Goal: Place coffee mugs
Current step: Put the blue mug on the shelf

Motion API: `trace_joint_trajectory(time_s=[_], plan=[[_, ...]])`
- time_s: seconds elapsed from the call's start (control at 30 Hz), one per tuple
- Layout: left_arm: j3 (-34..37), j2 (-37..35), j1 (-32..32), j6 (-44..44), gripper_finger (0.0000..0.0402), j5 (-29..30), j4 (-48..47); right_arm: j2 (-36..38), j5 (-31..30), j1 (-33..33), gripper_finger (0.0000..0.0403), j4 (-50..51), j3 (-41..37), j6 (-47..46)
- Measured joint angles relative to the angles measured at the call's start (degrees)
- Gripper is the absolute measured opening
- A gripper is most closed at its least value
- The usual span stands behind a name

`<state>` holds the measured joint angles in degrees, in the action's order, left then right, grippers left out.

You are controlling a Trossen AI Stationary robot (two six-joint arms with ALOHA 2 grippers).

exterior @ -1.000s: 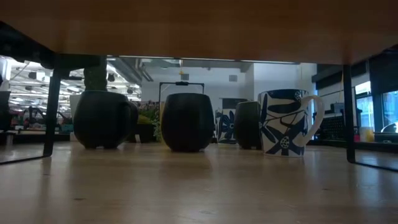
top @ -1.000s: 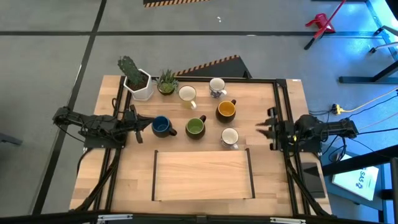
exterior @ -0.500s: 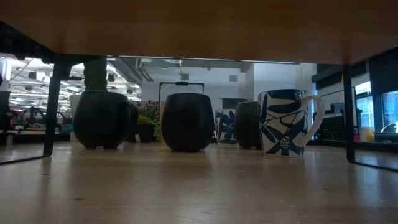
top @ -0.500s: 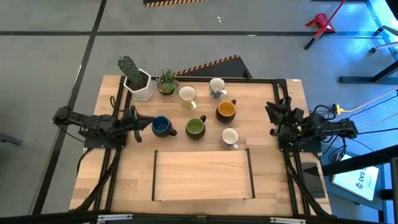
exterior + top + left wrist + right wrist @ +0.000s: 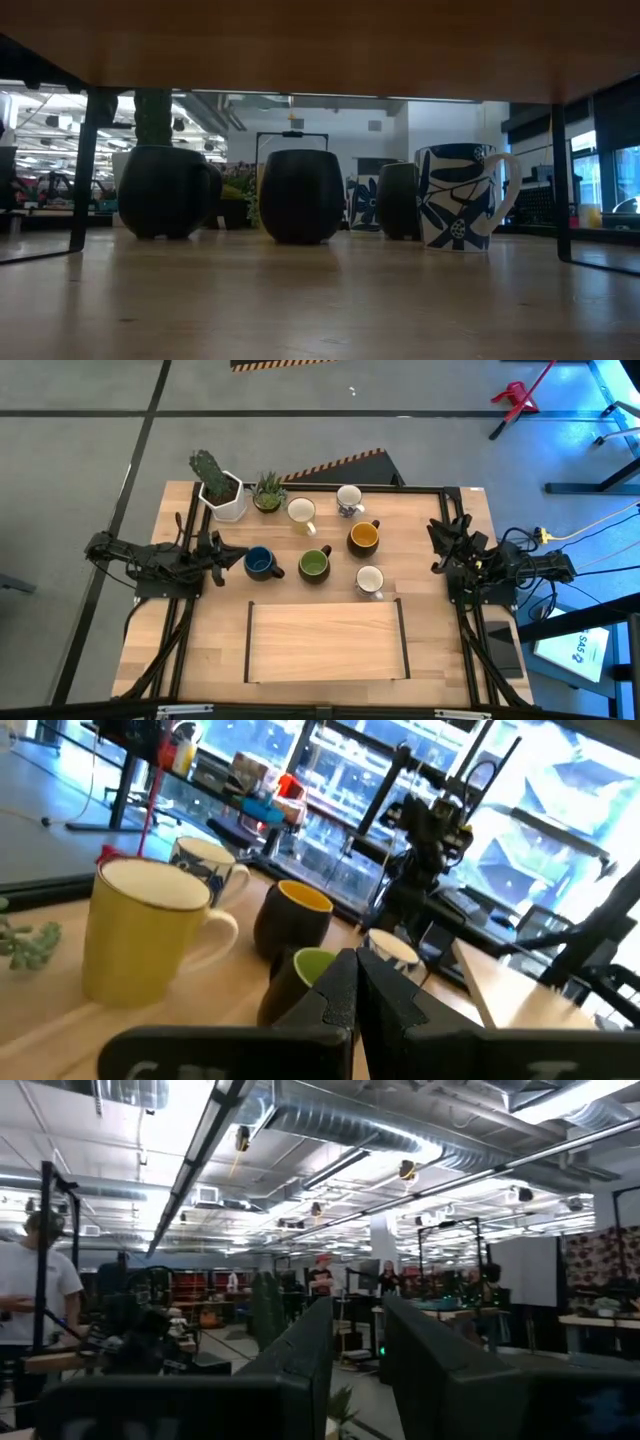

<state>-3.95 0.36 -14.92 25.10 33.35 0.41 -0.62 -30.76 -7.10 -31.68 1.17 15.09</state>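
Left end effector (image 5: 228, 554) closed, empty, beside blue mug (image 5: 260, 563); right end effector (image 5: 437, 543) narrowly parted, empty — fingers to be opened before mug handle is approached.

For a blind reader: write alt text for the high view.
Six ceramic mugs cluster on a pale wooden table: blue mug, green mug, orange-yellow mug. The left gripper, shut, sits beside the blue mug; the right gripper waits at the table's right edge.

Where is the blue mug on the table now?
In the high view, the blue mug stands on the table's left half, beside the left hand, with the green mug to its right.
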Motion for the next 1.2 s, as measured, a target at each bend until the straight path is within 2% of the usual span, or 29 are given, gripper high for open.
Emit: trace_joint_trajectory(time_s=[0.1,0.17,0.23,0.37,0.53,0.67,0.8,1.0,1.1,1.2], plan=[[0.00,0.00,-0.01,-1.16,0.0000,4.24,2.70,0.00,-0.17,-0.02,0.0079,-0.29,0.00,-3.14],[0.00,0.00,0.01,1.66,0.0000,6.35,8.50,0.00,-0.22,0.01,0.0079,-1.47,0.00,-4.30],[-0.02,0.00,0.00,2.14,0.0000,5.89,14.82,0.02,0.28,0.00,0.0079,-2.36,0.02,-4.37],[-0.54,0.00,-0.04,-3.03,0.0011,1.06,27.76,-0.64,0.58,0.01,0.0089,-3.79,1.19,-4.15],[-6.48,0.89,-0.02,-10.86,0.0041,-1.21,29.55,-6.56,1.87,0.00,0.0142,-3.90,8.67,1.40],[-13.68,4.99,-0.02,-17.01,0.0067,-5.19,29.72,-15.03,2.92,0.00,0.0198,-3.44,17.91,7.83],[-21.26,11.91,0.00,-22.54,0.0092,-8.33,28.22,-24.89,4.59,0.01,0.0246,2.27,28.91,12.62],[-31.35,25.22,0.00,-27.07,0.0125,-9.31,21.53,-40.26,4.91,0.01,0.0287,21.80,46.41,12.60],[-37.57,30.21,0.00,-23.71,0.0138,-9.08,8.85,-48.28,4.87,0.01,0.0295,33.33,55.46,12.02],[-45.77,33.51,0.00,-14.26,0.0145,-9.41,-13.34,-56.00,4.90,0.01,0.0296,45.18,63.95,10.87]])
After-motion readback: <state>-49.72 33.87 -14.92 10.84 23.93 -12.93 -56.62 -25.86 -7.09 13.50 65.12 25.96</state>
